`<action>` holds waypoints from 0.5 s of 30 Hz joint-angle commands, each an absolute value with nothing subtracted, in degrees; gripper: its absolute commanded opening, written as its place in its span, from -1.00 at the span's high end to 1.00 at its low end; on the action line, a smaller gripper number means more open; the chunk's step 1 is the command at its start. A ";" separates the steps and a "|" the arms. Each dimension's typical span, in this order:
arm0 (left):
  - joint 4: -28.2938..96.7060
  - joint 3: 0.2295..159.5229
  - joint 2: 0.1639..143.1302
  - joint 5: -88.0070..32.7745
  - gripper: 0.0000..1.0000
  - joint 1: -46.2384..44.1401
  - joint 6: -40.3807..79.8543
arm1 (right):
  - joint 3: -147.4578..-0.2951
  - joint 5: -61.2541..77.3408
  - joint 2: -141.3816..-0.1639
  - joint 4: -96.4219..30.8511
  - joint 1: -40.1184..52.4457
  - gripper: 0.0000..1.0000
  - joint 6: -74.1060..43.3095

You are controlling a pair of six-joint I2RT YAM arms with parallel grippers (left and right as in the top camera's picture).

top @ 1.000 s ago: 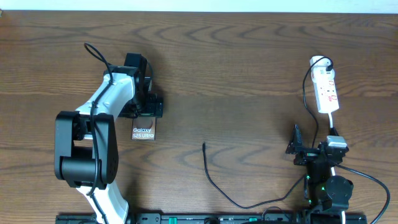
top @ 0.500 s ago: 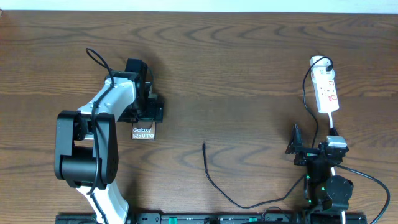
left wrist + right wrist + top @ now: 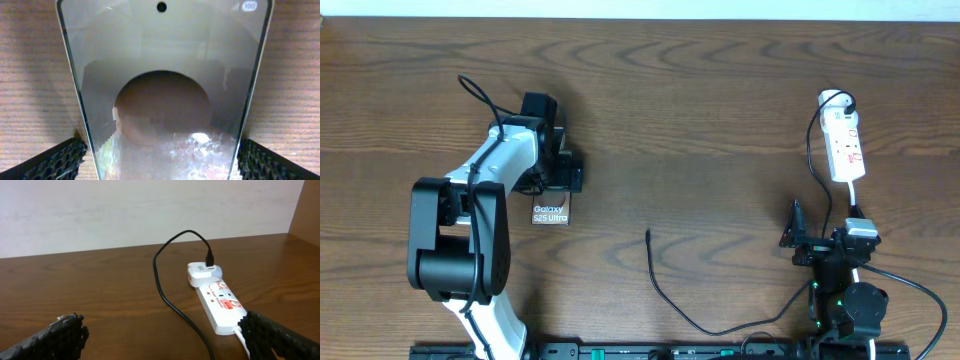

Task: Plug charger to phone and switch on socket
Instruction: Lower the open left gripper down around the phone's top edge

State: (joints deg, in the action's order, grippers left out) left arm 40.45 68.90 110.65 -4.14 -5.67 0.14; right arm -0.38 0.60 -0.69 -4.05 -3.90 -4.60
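Note:
The phone [image 3: 550, 213], dark with white "Galaxy S25 Ultra" lettering, lies flat left of the table's middle. My left gripper [image 3: 556, 178] sits over its far end. In the left wrist view the phone's glossy face [image 3: 165, 65] fills the frame, and my left gripper [image 3: 162, 152] has a finger against each long edge. The charger's black cable [image 3: 665, 295] lies loose, its tip [image 3: 648, 235] right of the phone and apart from it. The white socket [image 3: 845, 145] lies at the far right, also in the right wrist view [image 3: 220, 302]. My right gripper [image 3: 802, 240] [image 3: 162, 335] is open and empty, short of the socket.
The black cable [image 3: 165, 287] runs up to a white adapter [image 3: 200, 272] at the socket's far end. A white cord [image 3: 857, 195] leaves the socket's near end beside my right arm. A pale wall borders the table's far edge.
My left arm has stayed in place over the phone. The phone, the cable and the right arm have not moved.

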 commanded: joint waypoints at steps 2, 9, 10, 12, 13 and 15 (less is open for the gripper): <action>40.62 68.34 111.57 -4.45 -0.98 -5.58 -0.47 | -0.32 0.34 -0.32 -4.34 -4.25 -0.99 -5.32; 40.84 67.55 111.57 -4.45 -0.98 -5.58 -0.47 | -0.32 0.34 -0.32 -4.34 -4.25 -0.99 -5.32; 40.84 67.26 111.57 -4.45 -0.98 -5.58 -0.45 | -0.32 0.34 -0.32 -4.34 -4.25 -0.99 -5.32; 40.84 66.76 111.57 -4.45 -0.97 -5.58 -0.45 | -0.32 0.34 -0.32 -4.34 -4.25 -0.98 -5.30; 40.84 66.54 111.57 -4.45 -0.98 -5.58 -0.45 | -0.32 0.34 -0.32 -4.34 -4.25 -0.99 -5.32; 40.82 66.02 111.57 -4.47 -0.98 -5.58 -0.43 | -0.32 0.36 -0.32 -4.34 -4.25 -0.98 -5.30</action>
